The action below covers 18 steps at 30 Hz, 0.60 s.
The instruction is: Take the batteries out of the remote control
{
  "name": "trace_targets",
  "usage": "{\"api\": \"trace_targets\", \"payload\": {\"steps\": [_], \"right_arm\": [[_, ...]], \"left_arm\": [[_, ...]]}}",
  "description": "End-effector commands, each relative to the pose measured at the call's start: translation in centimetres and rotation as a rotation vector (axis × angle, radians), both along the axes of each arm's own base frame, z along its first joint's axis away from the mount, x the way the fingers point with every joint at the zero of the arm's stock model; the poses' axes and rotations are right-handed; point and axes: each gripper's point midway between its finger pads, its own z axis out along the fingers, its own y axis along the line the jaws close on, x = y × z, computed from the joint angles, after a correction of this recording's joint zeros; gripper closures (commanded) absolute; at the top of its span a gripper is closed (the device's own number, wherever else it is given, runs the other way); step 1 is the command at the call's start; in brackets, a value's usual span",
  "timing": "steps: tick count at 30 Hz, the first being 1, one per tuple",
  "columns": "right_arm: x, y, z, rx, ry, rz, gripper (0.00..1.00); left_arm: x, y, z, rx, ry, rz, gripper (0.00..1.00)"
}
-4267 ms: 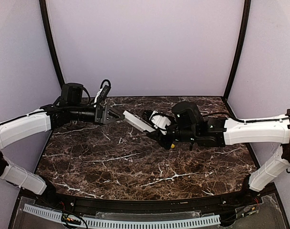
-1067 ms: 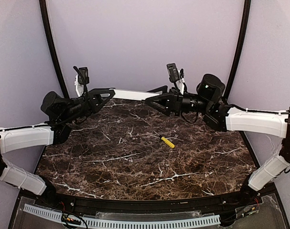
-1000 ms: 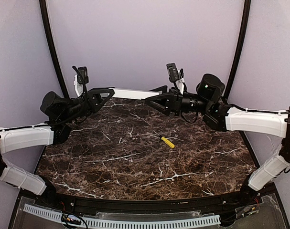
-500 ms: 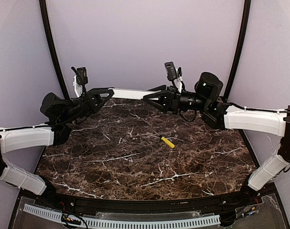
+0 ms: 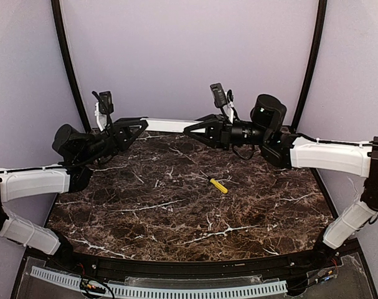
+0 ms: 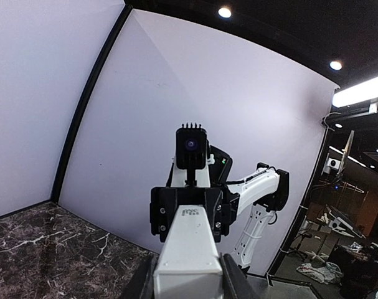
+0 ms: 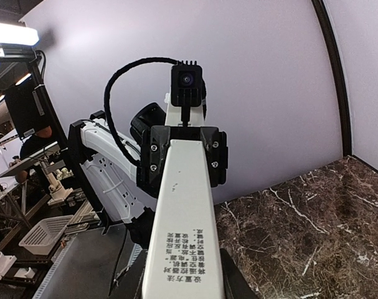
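Observation:
The remote control [image 5: 168, 124], a slim white bar, hangs level above the back of the table, held at both ends. My left gripper [image 5: 142, 125] is shut on its left end. My right gripper [image 5: 190, 129] is shut on its right end. In the left wrist view the remote control [image 6: 189, 246] runs straight out between the dark fingers of the left gripper [image 6: 189, 283]. In the right wrist view the remote control [image 7: 184, 205] shows dark print on the part near the right gripper [image 7: 181, 281]. A small screwdriver with a yellow handle lies loose on the table.
The dark marble table [image 5: 139, 212] is enclosed by pale walls [image 5: 189, 56] at the back and sides. Black corner posts [image 5: 66, 56] stand at the back left and back right. Both arms reach high over the back edge.
The right gripper has kept hold of the remote's right end and lifted it. The left gripper has closed onto the remote's left end and risen too; the screwdriver on the table has barely moved.

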Motion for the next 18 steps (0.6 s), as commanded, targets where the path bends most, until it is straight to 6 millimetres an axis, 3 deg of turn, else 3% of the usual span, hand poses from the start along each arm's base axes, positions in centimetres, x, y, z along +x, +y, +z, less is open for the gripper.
{"api": "trace_targets", "payload": {"steps": [1, 2, 6, 8, 13, 15, 17, 18], "right_arm": [[-0.6, -0.2, 0.6, 0.005, -0.067, -0.002, 1.0], [-0.6, -0.3, 0.5, -0.002, -0.078, -0.009, 1.0], [-0.9, -0.7, -0.7, -0.053, -0.133, -0.027, 1.0], [-0.9, -1.0, -1.3, -0.081, -0.175, -0.038, 1.0], [-1.2, -1.6, -2.6, -0.148, -0.28, -0.049, 1.0], [-1.3, -1.8, -3.0, -0.163, -0.325, -0.047, 1.0], [-1.5, -1.9, -3.3, -0.17, -0.387, -0.045, 1.0], [-1.6, -2.0, -3.5, -0.172, -0.411, -0.044, 1.0]], "left_arm": [[-0.8, 0.4, -0.4, 0.02, 0.0, 0.018, 0.66], [-0.8, 0.6, -0.6, 0.035, 0.014, 0.029, 0.49], [-1.0, 1.3, -1.4, 0.092, 0.064, 0.078, 0.08], [-1.3, 1.7, -1.8, 0.125, 0.096, 0.099, 0.02], [-0.9, 3.5, -2.7, 0.223, 0.227, 0.221, 0.01], [-0.9, 4.3, -4.2, 0.3, 0.321, 0.264, 0.02], [-1.0, 4.9, -4.4, 0.338, 0.383, 0.293, 0.02], [-1.0, 5.1, -3.4, 0.333, 0.386, 0.299, 0.02]]}}
